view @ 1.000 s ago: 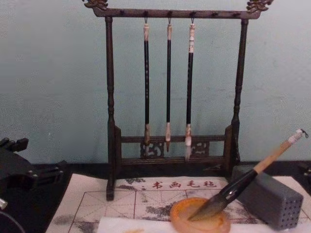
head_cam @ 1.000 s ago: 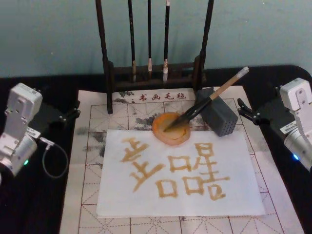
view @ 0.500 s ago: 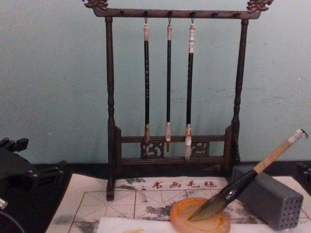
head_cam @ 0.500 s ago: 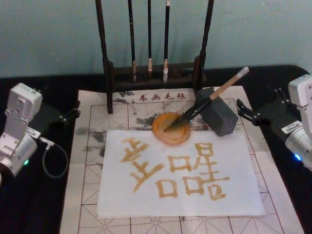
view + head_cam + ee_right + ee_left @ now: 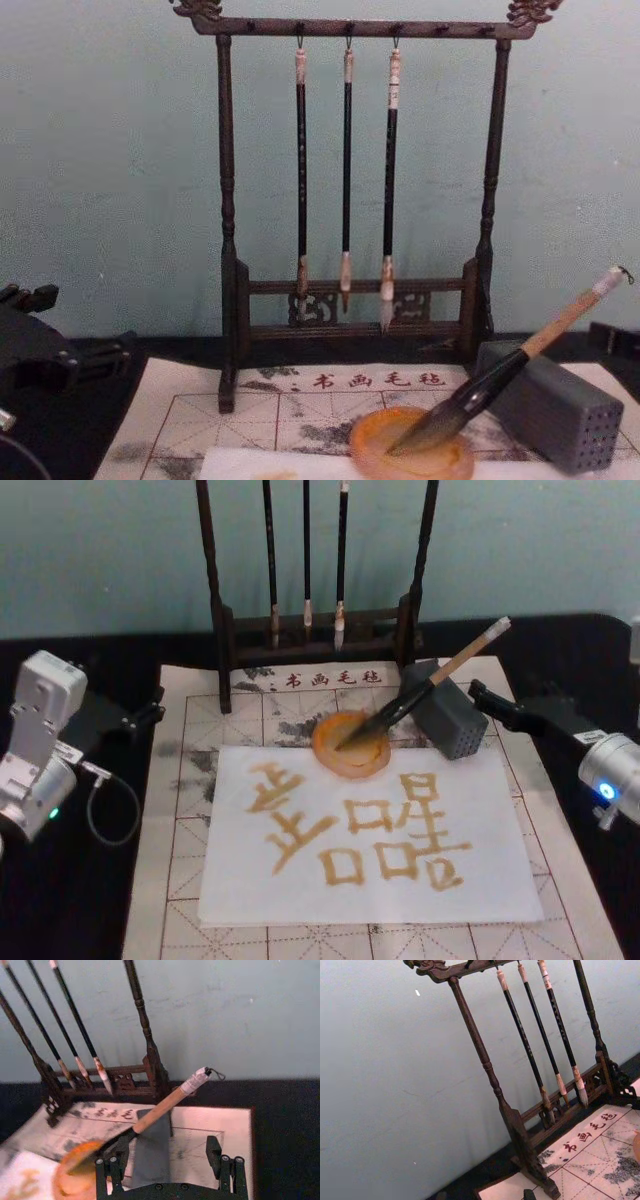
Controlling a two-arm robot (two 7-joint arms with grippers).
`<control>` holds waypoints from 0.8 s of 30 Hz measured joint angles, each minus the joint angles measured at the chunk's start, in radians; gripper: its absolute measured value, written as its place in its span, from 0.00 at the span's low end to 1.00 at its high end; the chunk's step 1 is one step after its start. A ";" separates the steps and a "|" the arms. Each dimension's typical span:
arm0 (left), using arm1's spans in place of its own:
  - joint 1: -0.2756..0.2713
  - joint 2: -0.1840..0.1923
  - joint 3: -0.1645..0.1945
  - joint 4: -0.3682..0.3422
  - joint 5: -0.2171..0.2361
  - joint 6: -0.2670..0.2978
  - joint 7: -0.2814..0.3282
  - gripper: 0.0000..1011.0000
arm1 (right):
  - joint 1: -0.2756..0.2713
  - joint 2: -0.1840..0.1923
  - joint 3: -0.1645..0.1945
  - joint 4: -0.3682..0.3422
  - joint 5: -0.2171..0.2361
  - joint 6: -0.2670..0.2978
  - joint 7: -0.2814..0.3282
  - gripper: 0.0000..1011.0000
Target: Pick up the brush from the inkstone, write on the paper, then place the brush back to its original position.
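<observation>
Brush in inkstone; right gripper jaws apart in wrist view; left gripper aside.

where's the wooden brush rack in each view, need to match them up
head: brush rack at top centre, behind the felt mat.
left wrist: brush rack leaning through the middle, left post nearest.
right wrist: brush rack in the upper left half, right post nearest.
chest: brush rack upright, dead centre.
shared landmark: the three thin brushes hanging from it.
</observation>
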 joint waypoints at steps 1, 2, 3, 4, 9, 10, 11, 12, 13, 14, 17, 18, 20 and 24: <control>0.000 0.000 0.000 0.000 0.000 0.000 0.000 0.99 | 0.002 -0.010 0.009 0.000 0.017 0.016 0.001 0.99; 0.000 0.000 0.000 0.000 0.000 0.000 0.000 0.99 | 0.003 -0.016 0.015 0.001 0.033 0.031 0.001 0.99; 0.000 0.000 0.000 0.000 0.000 0.000 0.000 0.99 | 0.008 -0.031 0.025 0.004 0.063 0.060 -0.002 0.99; 0.000 0.000 0.000 0.000 0.000 0.000 0.000 0.99 | 0.010 -0.036 0.029 0.005 0.073 0.069 -0.005 0.99; 0.000 0.000 0.000 0.000 0.000 0.000 0.000 0.99 | 0.033 -0.077 0.051 0.025 0.163 0.144 -0.049 0.99; 0.000 0.000 0.000 0.000 0.000 0.000 0.000 0.99 | 0.037 -0.083 0.053 0.028 0.174 0.152 -0.056 0.99; 0.000 0.000 0.000 0.000 0.000 0.000 0.000 0.99 | 0.040 -0.088 0.056 0.031 0.184 0.159 -0.063 0.99; 0.000 0.000 0.000 0.000 0.000 0.000 0.000 0.99 | 0.043 -0.094 0.058 0.034 0.194 0.166 -0.070 0.99; 0.000 0.000 0.000 0.000 0.000 0.000 0.000 0.99 | 0.051 -0.104 0.061 0.040 0.211 0.176 -0.083 0.99; 0.000 0.000 0.000 0.000 0.000 0.000 0.000 0.99 | 0.055 -0.109 0.063 0.043 0.219 0.180 -0.089 0.99; 0.000 0.000 0.000 0.000 0.000 0.000 0.000 0.99 | 0.070 -0.125 0.066 0.056 0.247 0.192 -0.109 0.99; 0.000 0.000 0.000 0.000 0.000 0.000 0.000 0.99 | 0.074 -0.129 0.067 0.060 0.253 0.194 -0.112 0.99; 0.000 0.000 0.000 0.000 0.000 0.000 0.000 0.99 | 0.085 -0.138 0.067 0.070 0.269 0.197 -0.121 0.99; 0.000 0.000 0.000 0.000 0.000 0.000 0.000 0.99 | 0.102 -0.150 0.066 0.084 0.290 0.201 -0.131 0.99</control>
